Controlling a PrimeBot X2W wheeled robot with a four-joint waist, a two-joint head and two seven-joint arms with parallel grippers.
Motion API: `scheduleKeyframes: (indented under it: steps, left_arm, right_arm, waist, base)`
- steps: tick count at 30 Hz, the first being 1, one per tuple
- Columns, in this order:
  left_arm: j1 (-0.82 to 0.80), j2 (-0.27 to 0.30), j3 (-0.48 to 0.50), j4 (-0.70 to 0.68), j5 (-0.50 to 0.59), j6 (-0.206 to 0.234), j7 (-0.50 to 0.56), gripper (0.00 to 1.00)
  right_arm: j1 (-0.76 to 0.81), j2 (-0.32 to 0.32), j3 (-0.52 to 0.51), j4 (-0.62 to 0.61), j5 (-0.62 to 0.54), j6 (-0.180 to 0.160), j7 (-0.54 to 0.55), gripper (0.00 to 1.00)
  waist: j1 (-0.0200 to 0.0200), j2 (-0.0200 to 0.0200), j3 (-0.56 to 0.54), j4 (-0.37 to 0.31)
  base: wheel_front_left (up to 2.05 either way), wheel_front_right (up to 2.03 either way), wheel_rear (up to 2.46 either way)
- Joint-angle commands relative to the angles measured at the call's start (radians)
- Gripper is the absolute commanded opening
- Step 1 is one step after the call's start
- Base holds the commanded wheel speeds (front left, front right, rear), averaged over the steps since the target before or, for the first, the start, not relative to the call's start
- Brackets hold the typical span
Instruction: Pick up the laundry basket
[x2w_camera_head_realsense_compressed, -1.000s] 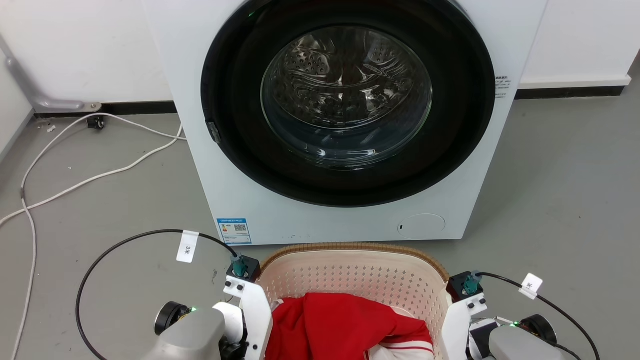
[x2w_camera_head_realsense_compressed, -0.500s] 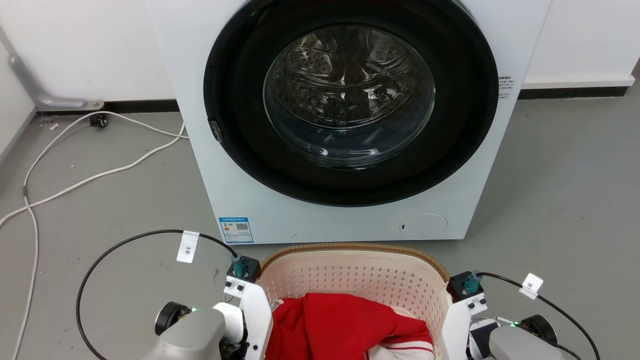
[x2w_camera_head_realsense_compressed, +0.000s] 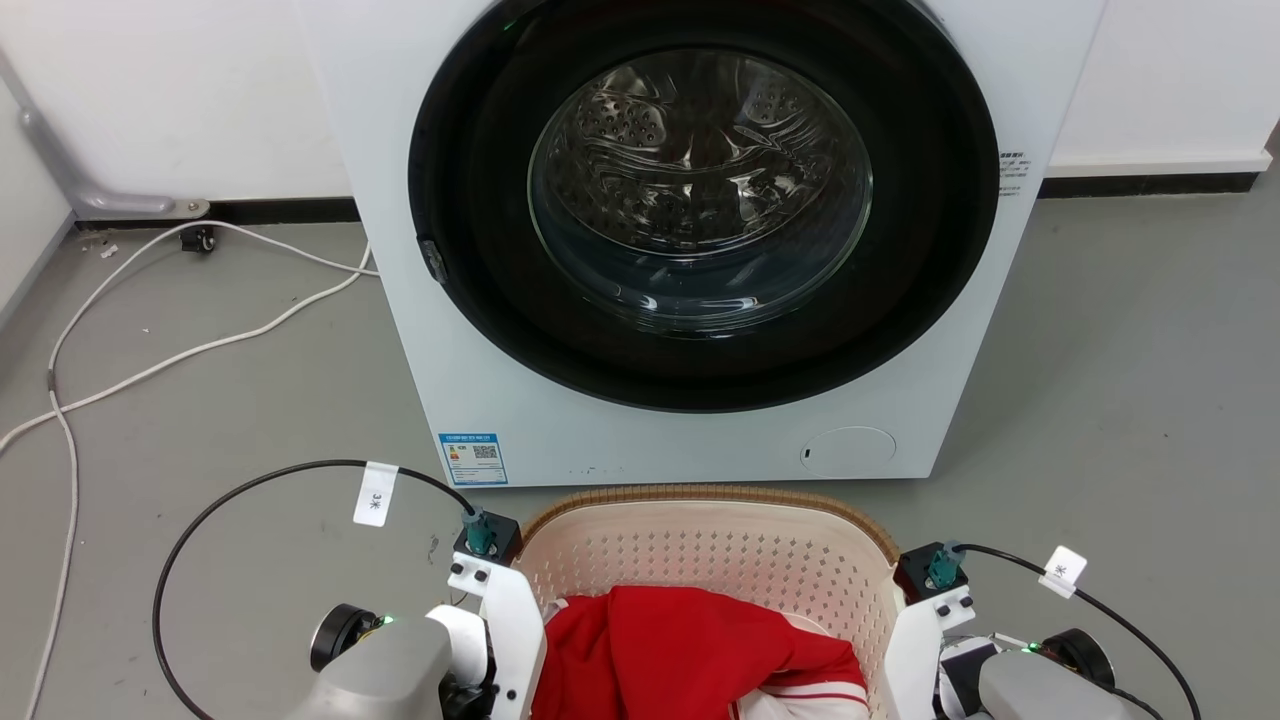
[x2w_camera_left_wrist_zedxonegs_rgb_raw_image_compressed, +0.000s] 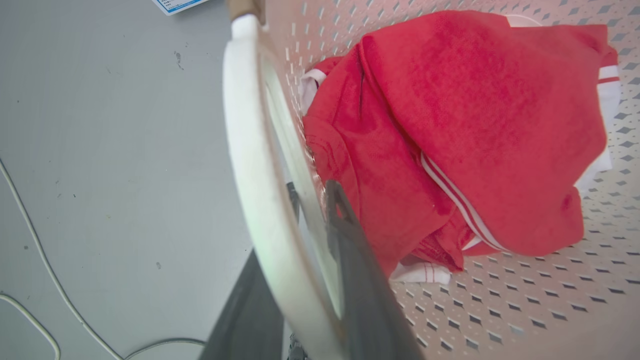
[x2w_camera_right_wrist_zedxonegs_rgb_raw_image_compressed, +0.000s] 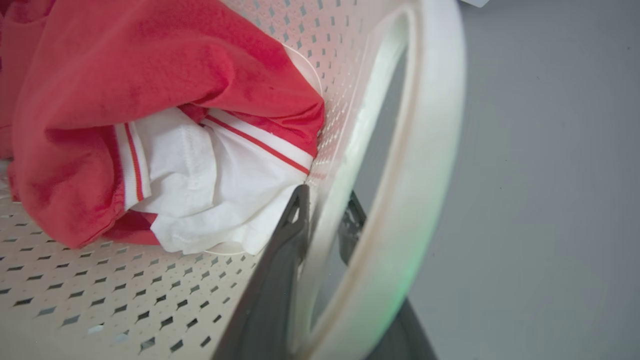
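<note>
Because the left gripper (x2w_camera_left_wrist_zedxonegs_rgb_raw_image_compressed: 315, 200) and right gripper (x2w_camera_right_wrist_zedxonegs_rgb_raw_image_compressed: 325, 210) each pinch a thin side of the laundry basket (x2w_camera_head_realsense_compressed: 700, 560), which sits just before the washing machine (x2w_camera_head_realsense_compressed: 650, 450), an uneven lift could tilt it or slip a grip. Wrist views show fingers (x2w_camera_left_wrist_zedxonegs_rgb_raw_image_compressed: 350, 240) straddling the white handles (x2w_camera_left_wrist_zedxonegs_rgb_raw_image_compressed: 245, 150); the head view shows the machine close ahead.

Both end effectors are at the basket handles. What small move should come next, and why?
Probably raise both arms together, slowly and level. The left end effector and the right end effector each straddle a side wall of the laundry basket, apparently clamped, and the red garment lies loose inside.
</note>
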Motion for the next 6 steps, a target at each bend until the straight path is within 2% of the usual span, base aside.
scheduleKeyframes:
  steps: [1,6]
  left_arm:
    - [-0.012,0.011,-0.001,0.006,0.002,-0.002,-0.007,0.0]
    - [-0.012,0.01,-0.001,0.005,0.001,-0.002,-0.007,0.0]
  right_arm:
    - [-0.009,-0.014,0.008,0.005,-0.002,0.003,-0.004,0.0]
    - [-0.011,-0.015,0.014,0.005,0.003,0.003,-0.003,0.0]
  waist:
    - [0.0,0.0,0.0,0.0]
    - [0.0,0.0,0.0,-0.001]
  base:
    - [0.0,0.0,0.0]
    - [0.0,0.0,0.0]
